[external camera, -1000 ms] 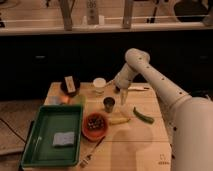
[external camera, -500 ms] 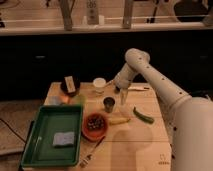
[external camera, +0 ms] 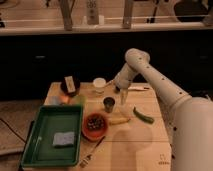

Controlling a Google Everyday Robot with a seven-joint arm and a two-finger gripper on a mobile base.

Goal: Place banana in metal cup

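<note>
The pale-yellow banana (external camera: 119, 120) lies on the wooden table, just right of the orange bowl (external camera: 94, 125). The small dark grey metal cup (external camera: 109, 104) stands upright just behind the banana, apart from it. My gripper (external camera: 122, 98) hangs from the white arm, pointing down, to the right of the cup and above and behind the banana. It holds nothing that I can see.
A dark green curved vegetable (external camera: 143, 115) lies right of the banana. A white cup (external camera: 99, 84) and a dark bowl with a pale block in it stand at the back. A green tray (external camera: 42, 155) with a blue sponge (external camera: 63, 138) sits front left. A fork (external camera: 90, 154) lies near the front edge.
</note>
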